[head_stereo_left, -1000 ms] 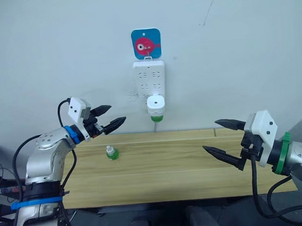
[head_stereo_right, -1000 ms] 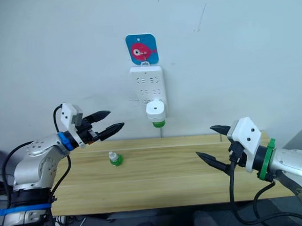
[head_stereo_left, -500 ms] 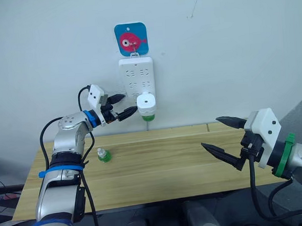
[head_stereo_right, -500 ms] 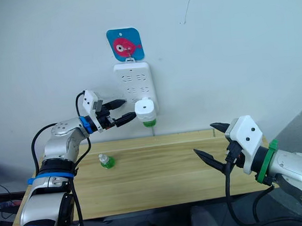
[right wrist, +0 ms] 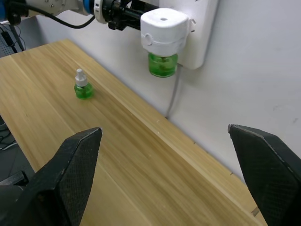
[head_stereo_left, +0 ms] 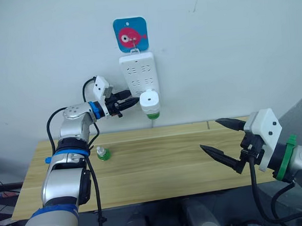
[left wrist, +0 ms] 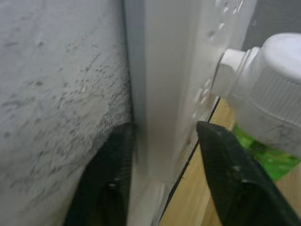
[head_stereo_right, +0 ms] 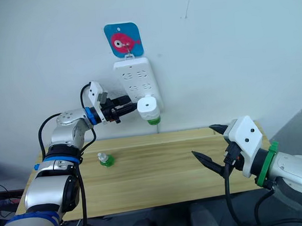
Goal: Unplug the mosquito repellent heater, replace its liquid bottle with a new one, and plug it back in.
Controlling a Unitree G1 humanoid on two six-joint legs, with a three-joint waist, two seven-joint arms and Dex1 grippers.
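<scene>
now left gripper (head_stereo_left: 131, 100) closing astride the power strip (head_stereo_left: 139, 74) edge beside heater (head_stereo_left: 150, 101); right gripper (head_stereo_left: 225, 140) open.

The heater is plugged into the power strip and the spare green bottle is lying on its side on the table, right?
Not quite. The heater is plugged into the power strip, but the spare green bottle stands upright on the table, as the right wrist view shows.

A bare test room or lab: a plain scuffed white wall (head_stereo_left: 250, 50), a light wooden tabletop (head_stereo_left: 159, 163) against it, a power strip (head_stereo_left: 138, 75) hung under a fish-picture hook (head_stereo_left: 130, 35).
</scene>
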